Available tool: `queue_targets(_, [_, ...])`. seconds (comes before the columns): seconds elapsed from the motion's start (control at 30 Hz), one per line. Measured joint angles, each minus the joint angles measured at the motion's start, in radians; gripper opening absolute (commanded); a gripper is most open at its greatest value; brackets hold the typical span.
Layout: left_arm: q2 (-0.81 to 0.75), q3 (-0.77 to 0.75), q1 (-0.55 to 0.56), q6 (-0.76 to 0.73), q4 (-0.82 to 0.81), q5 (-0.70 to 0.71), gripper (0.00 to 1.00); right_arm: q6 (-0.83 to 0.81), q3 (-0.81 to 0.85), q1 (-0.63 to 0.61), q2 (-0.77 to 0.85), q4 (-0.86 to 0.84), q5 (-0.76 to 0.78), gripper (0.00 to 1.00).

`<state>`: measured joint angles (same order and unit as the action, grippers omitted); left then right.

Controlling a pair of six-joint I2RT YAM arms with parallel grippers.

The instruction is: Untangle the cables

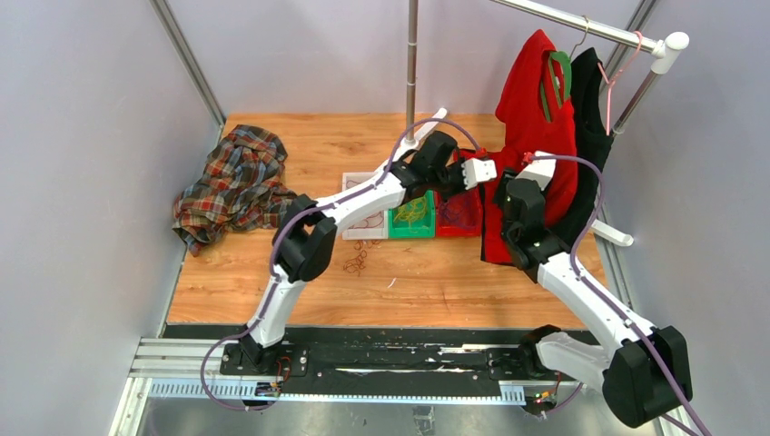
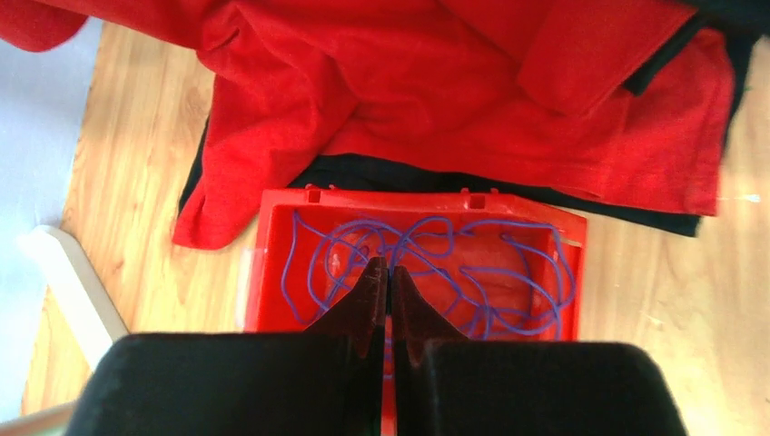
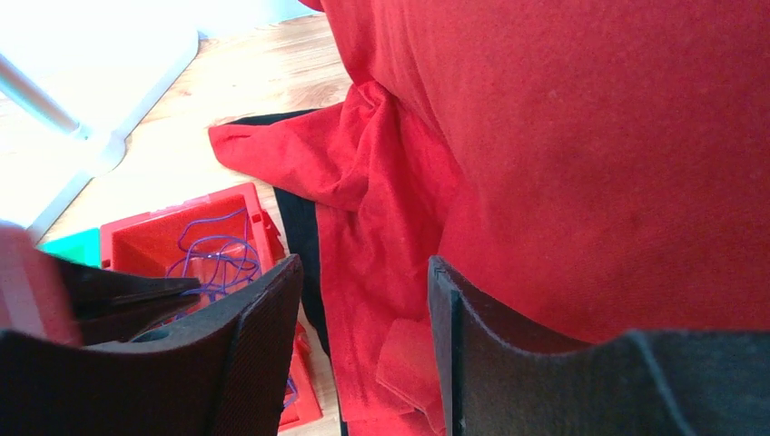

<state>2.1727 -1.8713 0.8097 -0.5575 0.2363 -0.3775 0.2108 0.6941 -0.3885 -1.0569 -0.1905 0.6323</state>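
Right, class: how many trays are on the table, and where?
3, in a row: a white tray on the left, partly under the left arm; a green tray in the middle; a red tray on the right, by the red garment, which may hide more.

Glossy red plastic tray (image 2: 418, 201) holds thin, smooth purple cables (image 2: 454, 272); soft matt red cloth garment (image 2: 436, 82) lies on a lightly sheened wood-grain table (image 2: 136, 182).

Near part of purple cables (image 2: 508, 272) in red bin (image 2: 272, 263) was hidden behind left gripper (image 2: 389, 272). Black cloth (image 2: 409, 171) was mostly covered by red cloth (image 2: 454, 82). White tray (image 1: 366, 225) was partly hidden by left arm (image 1: 359, 200). Small cable bunch (image 1: 356, 259) was too small for strands to be told apart. Pale shape (image 3: 23, 282) at right wrist view's edge was blurred.
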Motion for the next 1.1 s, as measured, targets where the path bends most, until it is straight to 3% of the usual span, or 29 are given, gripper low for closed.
queue_targets(0.23, [0.152,-0.114,0.006,-0.058,0.018,0.097,0.04,-0.008,-0.026,0.008,0.014,-0.015,0.024,0.53])
queue_targets(0.6, [0.174,-0.161,0.005,-0.108,0.127,0.2,0.98,-0.014,-0.026,0.011,0.014,-0.021,0.018,0.53])
queue_targets(0.83, [0.009,-0.162,0.001,-0.089,0.279,0.18,0.98,-0.026,-0.026,0.012,0.014,-0.021,-0.006,0.57])
queue_targets(0.97, [-0.185,-0.116,-0.022,-0.077,0.384,0.153,0.98,-0.037,-0.026,0.012,0.014,-0.021,-0.021,0.57])
queue_targets(1.1, [-0.417,0.044,-0.117,-0.034,0.467,0.118,0.98,-0.044,-0.026,0.012,0.014,-0.02,-0.04,0.58])
